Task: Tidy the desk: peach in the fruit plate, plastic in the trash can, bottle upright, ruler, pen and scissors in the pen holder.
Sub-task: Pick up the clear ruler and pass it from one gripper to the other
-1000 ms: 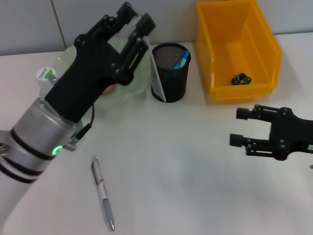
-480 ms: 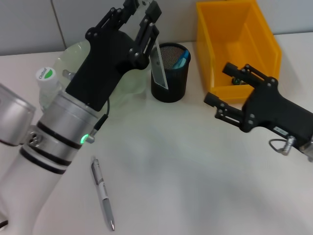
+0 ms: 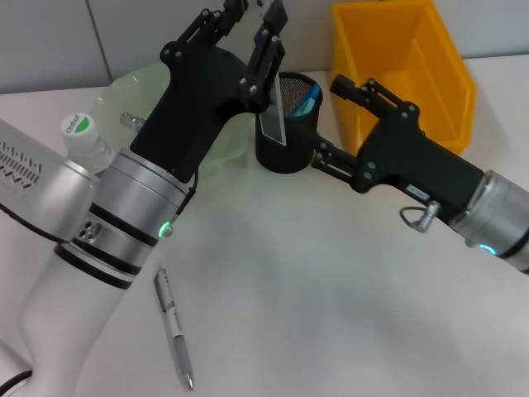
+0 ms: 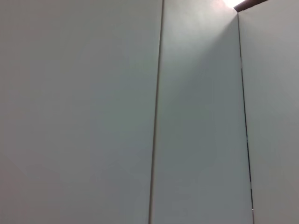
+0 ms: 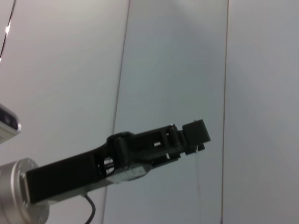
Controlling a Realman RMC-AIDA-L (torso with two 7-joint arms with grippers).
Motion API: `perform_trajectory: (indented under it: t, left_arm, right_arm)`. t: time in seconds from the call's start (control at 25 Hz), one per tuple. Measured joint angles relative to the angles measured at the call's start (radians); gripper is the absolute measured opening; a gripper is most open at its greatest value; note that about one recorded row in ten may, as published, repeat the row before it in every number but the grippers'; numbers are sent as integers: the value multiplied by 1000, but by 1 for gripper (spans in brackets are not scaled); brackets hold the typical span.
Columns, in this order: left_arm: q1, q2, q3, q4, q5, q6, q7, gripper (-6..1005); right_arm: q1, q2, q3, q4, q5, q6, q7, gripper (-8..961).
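Jaws of our left gripper (image 3: 256, 15) clenched the ruler (image 3: 273, 112), now raised above the mesh pen holder (image 3: 285, 124); our right gripper (image 3: 326, 120), jaws spread, had swung in beside it. Pen (image 3: 173, 327) remained on the tabletop (image 3: 331, 314).

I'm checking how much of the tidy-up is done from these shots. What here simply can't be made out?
- Peach: not visible; in the head view the left gripper and its arm cover most of the fruit plate.
- Trash can floor: hidden by the right gripper, so the plastic can't be confirmed.
- Pen holder contents: only blue tips show.
- Left wrist view: bare wall only.
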Motion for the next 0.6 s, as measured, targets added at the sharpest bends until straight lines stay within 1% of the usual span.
perform_trajectory:
  t: [0.32,0.44,0.6]
  left_arm:
    - [-7,0,10,10,-14,-9,34,409]
    - [-8,0,32,20,-59,-9,76,410]
    - [-13,0,49,25,-82,-9,100,411]
  right_arm:
    - [70,2,18,102,48,50,-96,765]
    - [91,3,24,117,48,68,-103,765]
    - [108,5,30,125,48,76,-104,766]
